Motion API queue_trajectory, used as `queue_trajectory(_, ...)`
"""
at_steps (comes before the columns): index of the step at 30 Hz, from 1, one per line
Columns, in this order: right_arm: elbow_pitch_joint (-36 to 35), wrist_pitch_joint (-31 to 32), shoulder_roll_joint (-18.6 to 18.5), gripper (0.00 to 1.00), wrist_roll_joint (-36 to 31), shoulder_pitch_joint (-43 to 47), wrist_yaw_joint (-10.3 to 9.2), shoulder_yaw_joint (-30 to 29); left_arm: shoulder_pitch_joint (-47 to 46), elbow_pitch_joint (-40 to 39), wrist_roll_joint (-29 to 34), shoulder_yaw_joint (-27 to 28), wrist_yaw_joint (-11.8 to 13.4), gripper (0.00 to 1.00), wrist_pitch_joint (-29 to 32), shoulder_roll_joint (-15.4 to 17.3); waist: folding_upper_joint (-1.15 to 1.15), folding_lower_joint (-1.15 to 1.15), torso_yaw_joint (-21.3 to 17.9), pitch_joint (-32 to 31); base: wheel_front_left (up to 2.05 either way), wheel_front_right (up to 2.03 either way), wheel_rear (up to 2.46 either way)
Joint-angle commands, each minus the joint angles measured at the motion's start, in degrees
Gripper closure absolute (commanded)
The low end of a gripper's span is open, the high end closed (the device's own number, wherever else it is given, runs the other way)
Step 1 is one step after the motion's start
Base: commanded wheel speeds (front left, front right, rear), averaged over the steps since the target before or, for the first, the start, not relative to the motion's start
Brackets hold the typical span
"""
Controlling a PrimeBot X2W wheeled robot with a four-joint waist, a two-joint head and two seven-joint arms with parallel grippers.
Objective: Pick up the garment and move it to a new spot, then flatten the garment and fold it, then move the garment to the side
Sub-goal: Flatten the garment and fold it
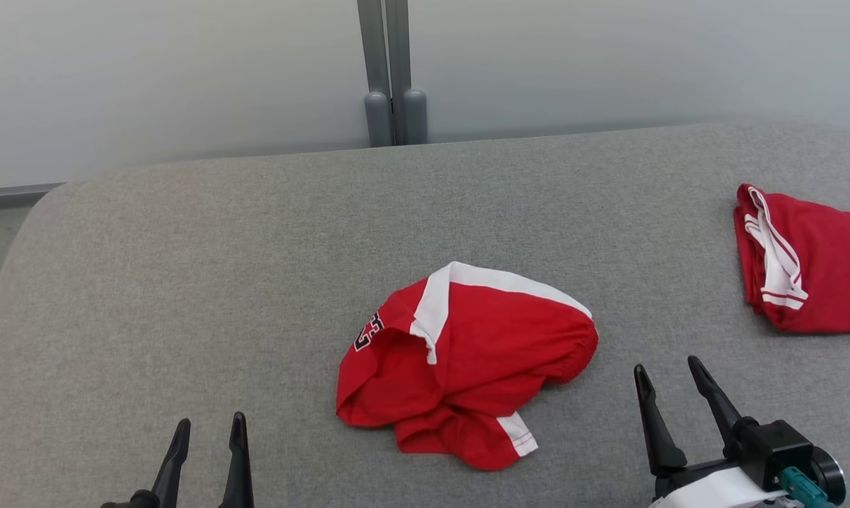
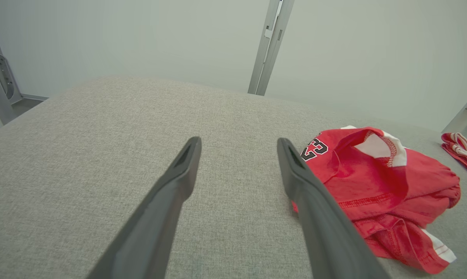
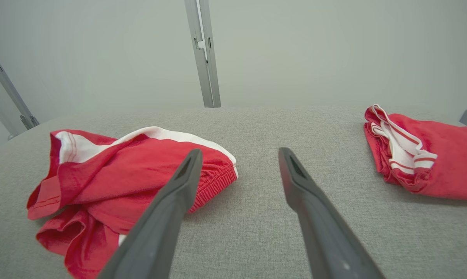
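Lying crumpled near the middle of the grey desk [image 1: 185, 268]: red garment [image 1: 467, 360] with white trim, untouched; left claw [image 1: 209, 422] over desk's near-left, spread wide, empty; right claw [image 1: 666, 364] over desk's near-right, likewise spread, empty; folded red cloth [image 1: 812, 261] at desk's right edge.

Second red garment [image 1: 812, 268] beyond my right hand [image 1: 666, 365] clipped by the edge, number [image 1: 369, 331] on the garment [image 1: 481, 353] half folded under
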Motion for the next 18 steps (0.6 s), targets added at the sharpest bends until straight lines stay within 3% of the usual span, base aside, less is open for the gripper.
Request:
queue_trajectory(1,0.0,-0.2,-0.1,0.0,0.0,-0.5,0.0,-0.1,-1.0,0.1,-0.1,0.0,-0.1,0.0,0.0,0.0,0.0,0.0,0.1,0.0,0.0,0.0,0.0)
queue_trajectory(12,-2.2,-0.2,0.0,0.0,-0.7,-1.7,0.0,1.0,-0.8,0.2,-0.4,0.1,-0.1,0.0,0.0,0.0,0.0,0.0,0.2,0.0,0.0,0.0,0.0)
queue_trajectory(15,-2.7,-0.2,0.0,0.0,-1.3,-3.6,0.0,3.7,-1.2,0.0,-0.3,0.6,-0.1,0.0,0.0,0.0,0.0,0.0,0.3,0.7,0.0,0.0,0.0)
queue_trajectory(18,0.0,-0.2,0.1,0.0,-2.4,-7.3,0.0,10.1,-2.1,-0.3,-0.4,0.7,-0.1,0.0,0.0,0.0,0.0,0.0,0.5,2.0,0.0,0.0,0.0)
